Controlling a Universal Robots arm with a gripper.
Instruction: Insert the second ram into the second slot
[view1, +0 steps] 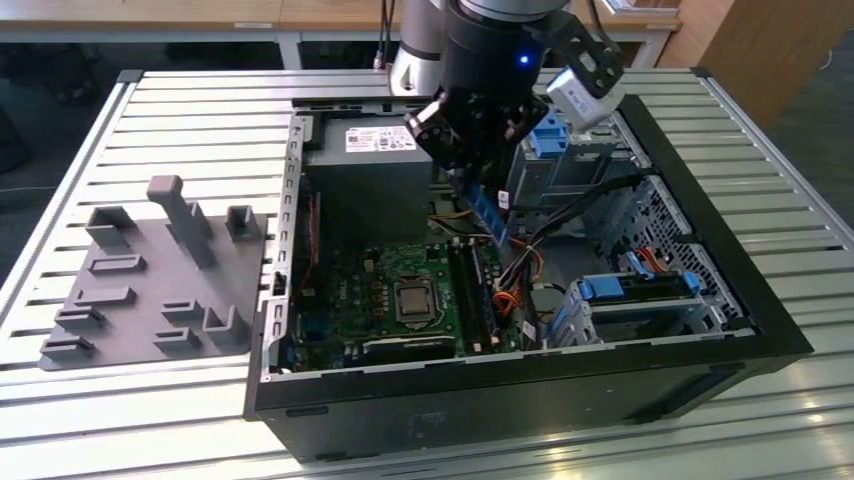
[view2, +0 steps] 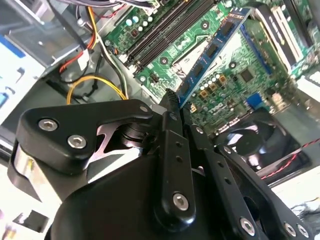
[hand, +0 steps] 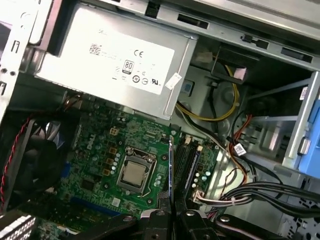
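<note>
Second ram (view1: 490, 213) gripped by the pincer (view1: 470, 172), held above the motherboard (view1: 350, 290), memory slots (view1: 474, 285) at three o'clock of the processor socket (view1: 414, 300)

ram (view1: 491, 212) dark blue, black chips. board (view1: 350, 300) green. gripper (view1: 470, 175) and case (view1: 534, 405) black. tabletop (view1: 174, 110) silver, ribbed. fixture (view1: 140, 300) grey. brackets (view1: 641, 286) bright blue.

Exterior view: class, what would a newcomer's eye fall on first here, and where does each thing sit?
The black hand hangs over the open case, shut on a blue ram that slants down toward the green motherboard. On the exterior view's left, a grey rack of empty holders lies on the slatted table beside the case.
</note>
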